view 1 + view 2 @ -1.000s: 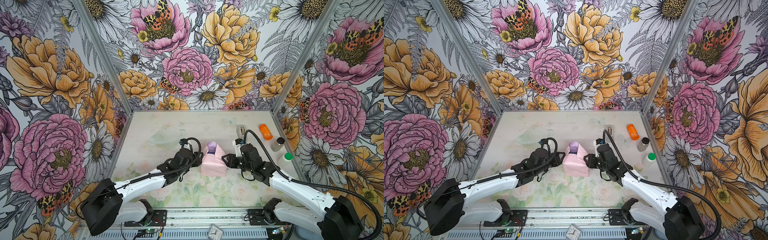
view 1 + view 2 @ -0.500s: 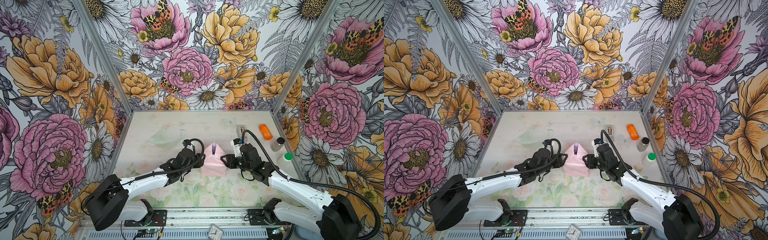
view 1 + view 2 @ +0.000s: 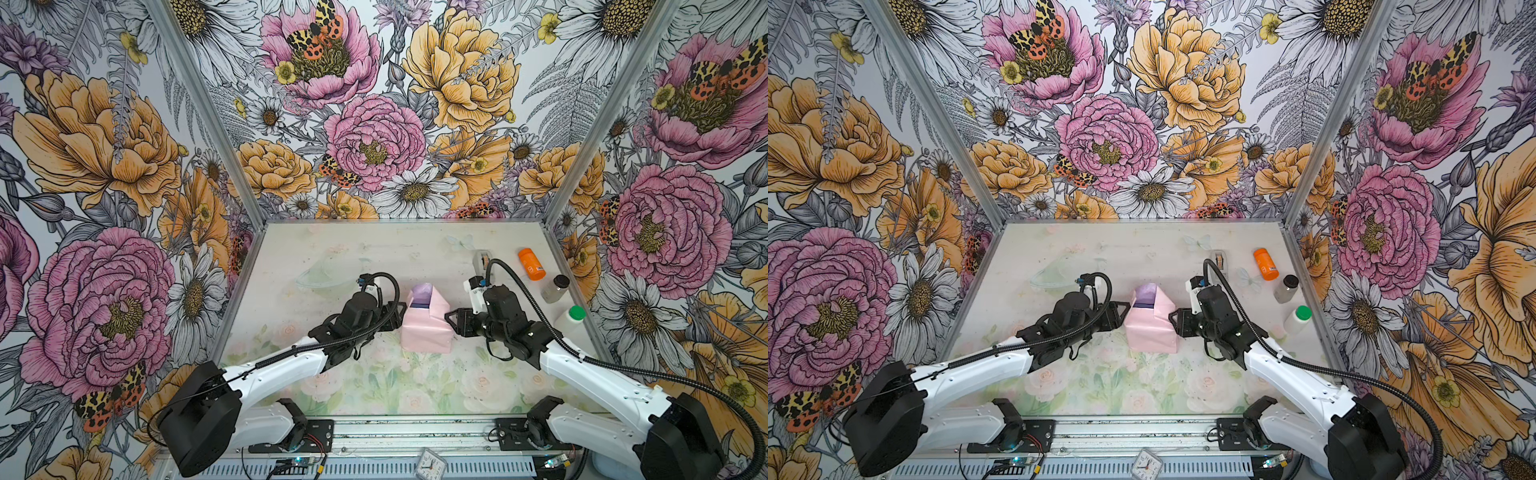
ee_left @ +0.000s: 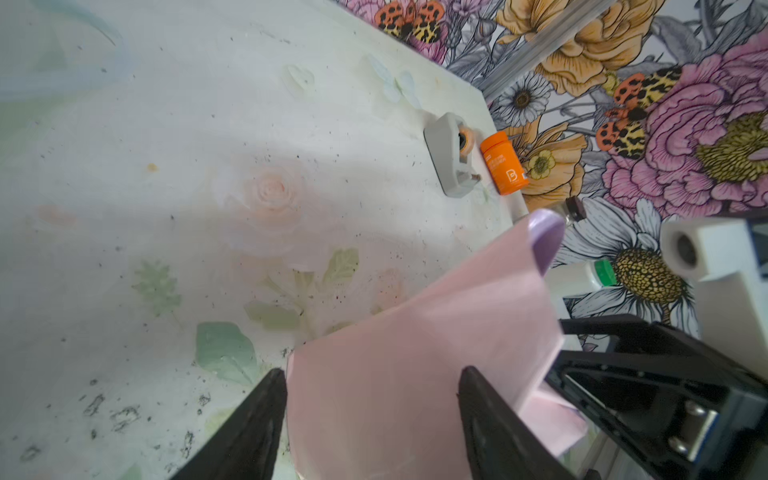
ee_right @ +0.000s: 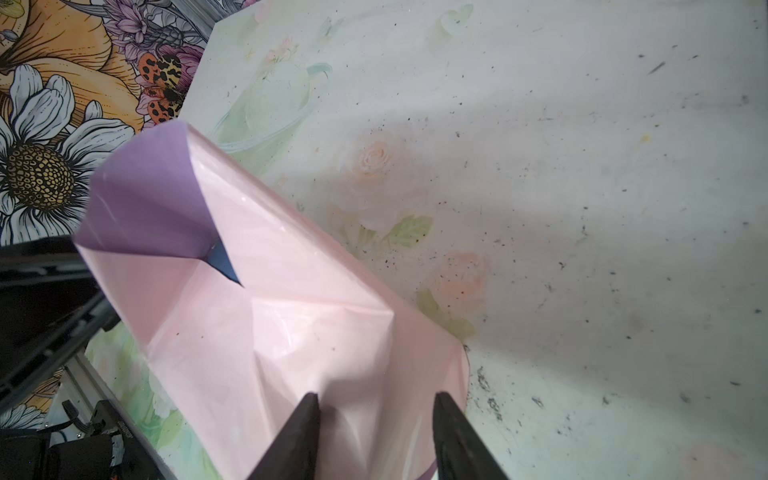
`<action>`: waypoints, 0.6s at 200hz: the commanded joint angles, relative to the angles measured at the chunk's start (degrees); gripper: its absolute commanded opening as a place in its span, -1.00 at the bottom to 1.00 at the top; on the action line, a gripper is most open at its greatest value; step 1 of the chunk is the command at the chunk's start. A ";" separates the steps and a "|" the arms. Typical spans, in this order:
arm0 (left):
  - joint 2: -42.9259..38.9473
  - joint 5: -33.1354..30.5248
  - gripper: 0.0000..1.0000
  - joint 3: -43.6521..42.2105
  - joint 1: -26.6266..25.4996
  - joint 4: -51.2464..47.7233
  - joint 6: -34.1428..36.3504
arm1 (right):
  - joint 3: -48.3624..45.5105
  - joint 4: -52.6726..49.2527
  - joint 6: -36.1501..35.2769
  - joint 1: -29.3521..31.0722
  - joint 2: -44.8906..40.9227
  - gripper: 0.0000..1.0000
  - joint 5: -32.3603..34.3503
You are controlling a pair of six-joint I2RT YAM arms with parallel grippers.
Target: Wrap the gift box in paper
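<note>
one paper (image 3: 424, 332) between both arms' fingers (image 3: 456, 323)

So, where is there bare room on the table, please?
Free: the far-left stretch of the table behind the left arm, and the near strip before the paper. Crowded: the middle, where the left gripper and right gripper flank the paper, and the right edge with tape dispenser, orange bottle, jar, green-capped bottle.

paper (image 5: 316, 332): thin, creased sheet; pink face slightly glossy, lilac face matt
gift box (image 5: 224, 264): matt navy
table (image 5: 582, 208): smooth pale print, speckled with dark grit
orange bottle (image 4: 503, 164): shiny plastic
</note>
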 commanded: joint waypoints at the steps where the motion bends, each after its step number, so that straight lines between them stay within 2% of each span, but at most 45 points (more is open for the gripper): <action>1: -2.63 2.95 0.40 0.14 2.69 0.27 1.51 | -0.45 -4.60 -1.62 0.07 2.15 -0.09 -2.02; 26: -2.63 4.24 0.40 0.48 4.76 -1.57 4.28 | -0.19 -7.72 -2.58 -0.13 2.25 -0.09 -1.77; 53: -0.68 6.74 0.40 -0.28 6.87 -1.51 3.93 | 0.02 -8.03 -2.56 -0.37 1.72 -0.09 -1.47; 120: 4.90 9.62 0.40 1.04 4.60 1.82 2.62 | 4.00 -8.07 -2.58 -2.31 -0.42 -0.05 -4.34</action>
